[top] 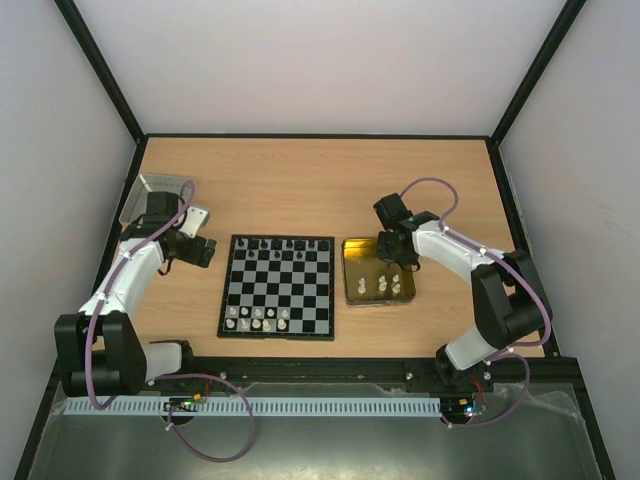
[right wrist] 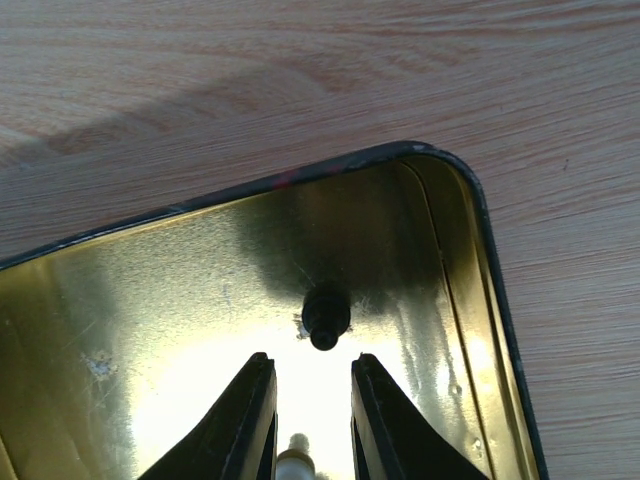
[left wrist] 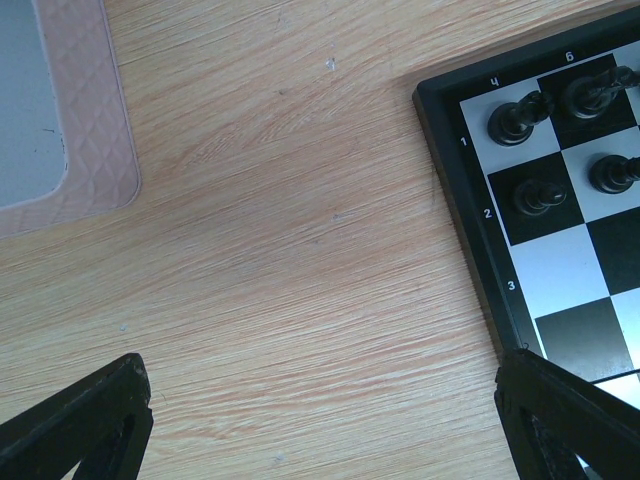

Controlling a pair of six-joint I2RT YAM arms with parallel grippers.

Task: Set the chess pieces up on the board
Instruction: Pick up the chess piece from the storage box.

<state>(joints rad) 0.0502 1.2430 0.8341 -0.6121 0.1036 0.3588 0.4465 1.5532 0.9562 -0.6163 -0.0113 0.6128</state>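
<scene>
Gold tin tray (top: pixel 350 290) at board's (top: pixel 226 300) 3 o'clock — right gripper (right wrist: pixel 311 415) part open above cream piece (right wrist: pixel 294 462), black pawn (right wrist: pixel 324 316) just beyond. Left gripper (left wrist: pixel 320 420) wide, empty — silver lid (top: pixel 146 188) at its 11 o'clock.

A lab test cell: wooden table (top: pixel 300 180) enclosed by white panels (top: pixel 320 60).

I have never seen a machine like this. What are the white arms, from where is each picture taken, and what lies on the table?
Two robot arms stand at the table's near edge. One camera looks down from above; one sits on each wrist. In the middle lies the board with black and cream chess pieces. The gold tray holds more cream pieces and one black piece. A grey lid lies far left. The left gripper is open over bare wood. The right gripper hovers in the tray, fingers narrow; they do not grip the cream piece below them.
</scene>
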